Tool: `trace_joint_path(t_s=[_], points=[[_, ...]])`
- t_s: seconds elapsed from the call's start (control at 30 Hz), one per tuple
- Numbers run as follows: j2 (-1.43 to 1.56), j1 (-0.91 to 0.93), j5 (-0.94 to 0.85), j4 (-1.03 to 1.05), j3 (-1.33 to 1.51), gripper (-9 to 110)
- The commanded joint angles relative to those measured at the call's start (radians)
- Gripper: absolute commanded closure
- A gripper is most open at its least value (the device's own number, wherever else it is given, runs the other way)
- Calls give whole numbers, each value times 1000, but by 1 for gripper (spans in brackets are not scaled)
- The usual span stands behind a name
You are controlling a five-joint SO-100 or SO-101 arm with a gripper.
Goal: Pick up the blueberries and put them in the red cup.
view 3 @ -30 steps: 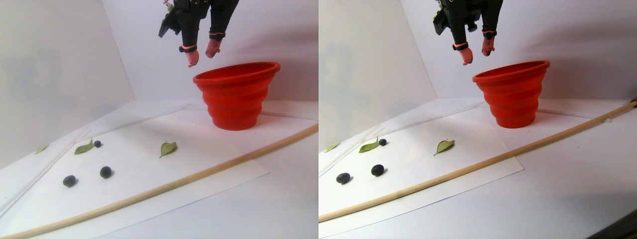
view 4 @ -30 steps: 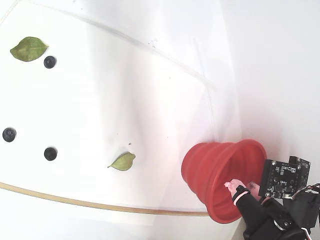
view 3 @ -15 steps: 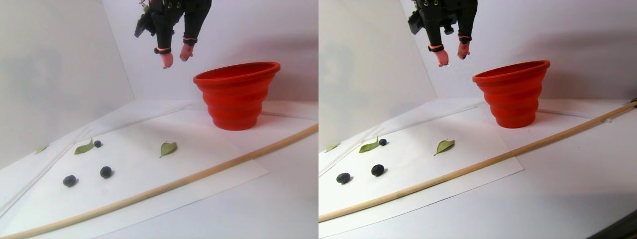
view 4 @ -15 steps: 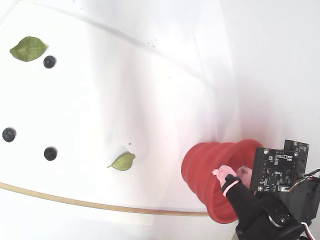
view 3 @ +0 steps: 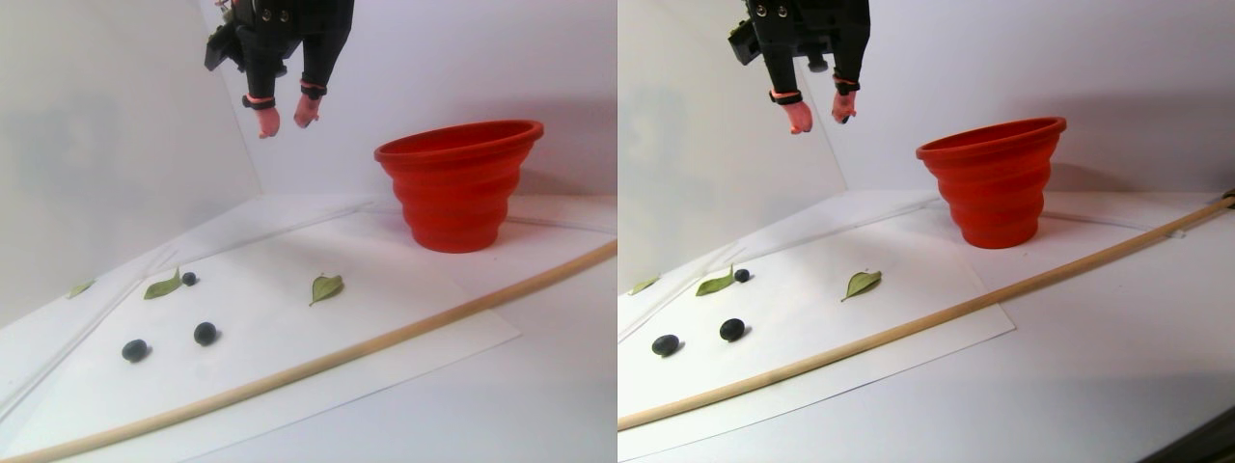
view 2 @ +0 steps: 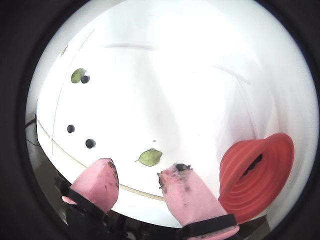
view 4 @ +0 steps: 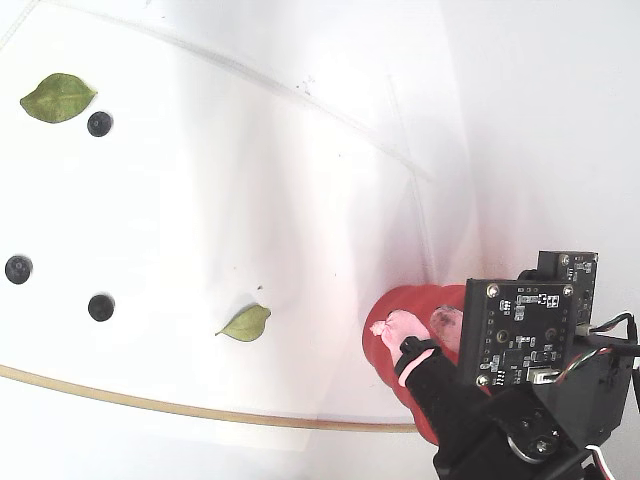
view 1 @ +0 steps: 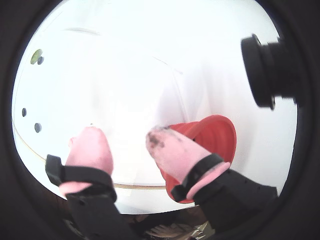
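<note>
Three blueberries (view 3: 134,350) (view 3: 205,334) (view 3: 189,279) lie on the white paper at the stereo view's left; the fixed view shows them too (view 4: 17,268) (view 4: 100,307) (view 4: 99,124). The red cup (view 3: 458,183) stands upright at the back, partly covered by the arm in the fixed view (view 4: 385,345). My gripper (view 3: 287,118) hangs high in the air, left of the cup and above its rim level. It is open, with stained pink fingertips (view 2: 175,172) and nothing between them (view 1: 122,137). Both wrist views show the cup (view 2: 255,180) to the right of the fingers.
Green leaves (view 3: 326,286) (view 3: 162,286) lie among the berries, one right beside the farthest berry (view 4: 59,97). A long wooden stick (view 3: 386,336) crosses the table in front of the paper. White walls close the back and left.
The gripper has moved left in the stereo view, from just over the cup's rim to well clear of it. It stayed open and at about the same height. Berries and cup have not moved.
</note>
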Motion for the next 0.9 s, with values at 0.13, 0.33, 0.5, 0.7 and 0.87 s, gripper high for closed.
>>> trace_joint_path(t_s=[0.13, 0.33, 0.5, 0.7, 0.87], points=[[-46, -92, 18, -46, 17, 85], [-109, -150, 41, -115, 34, 85], [-153, -184, 55, -167, 49, 85], [-229, -219, 63, -235, 66, 85], [-313, -236, 55, -295, 63, 85]])
